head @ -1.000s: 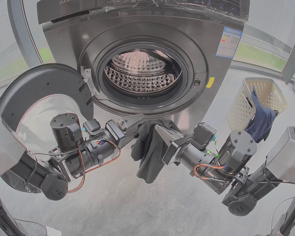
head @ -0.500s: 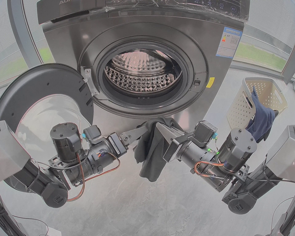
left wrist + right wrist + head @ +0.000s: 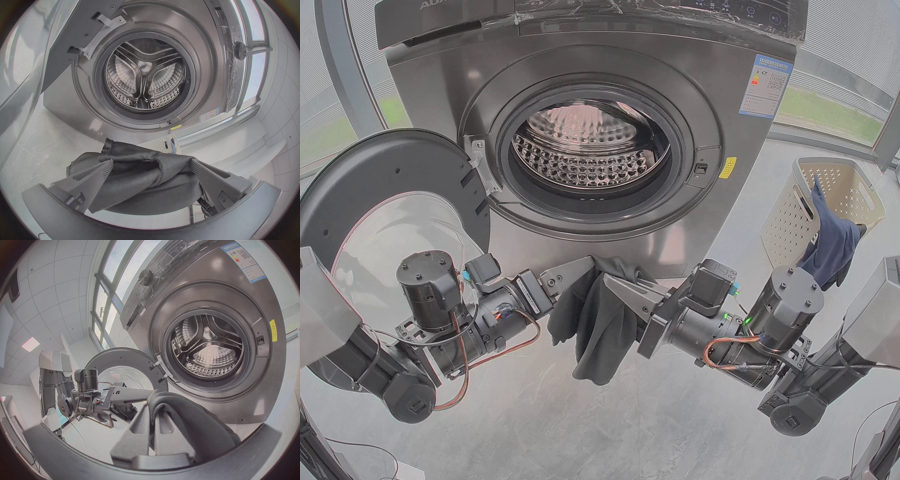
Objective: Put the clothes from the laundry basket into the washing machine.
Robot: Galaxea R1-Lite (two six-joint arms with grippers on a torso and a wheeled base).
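Note:
A dark grey garment (image 3: 600, 325) hangs between both grippers, low in front of the washing machine (image 3: 700, 94), whose drum (image 3: 590, 147) stands open with no clothes showing inside. My right gripper (image 3: 612, 284) is shut on the garment's upper fold (image 3: 187, 418). My left gripper (image 3: 578, 275) is open, and the cloth (image 3: 140, 181) hangs between its spread fingers (image 3: 106, 165). The cream laundry basket (image 3: 844, 187) stands on the floor to the right, with a blue garment (image 3: 831, 244) hanging over its rim.
The round washer door (image 3: 381, 181) is swung wide open to the left, close beside my left arm. Smooth grey floor (image 3: 600, 425) lies below the grippers. Windows run behind the machine.
Both grippers and the dark garment have shifted a little. The left gripper pulled back from the cloth, then came in again, and more cloth now lies between its fingers.

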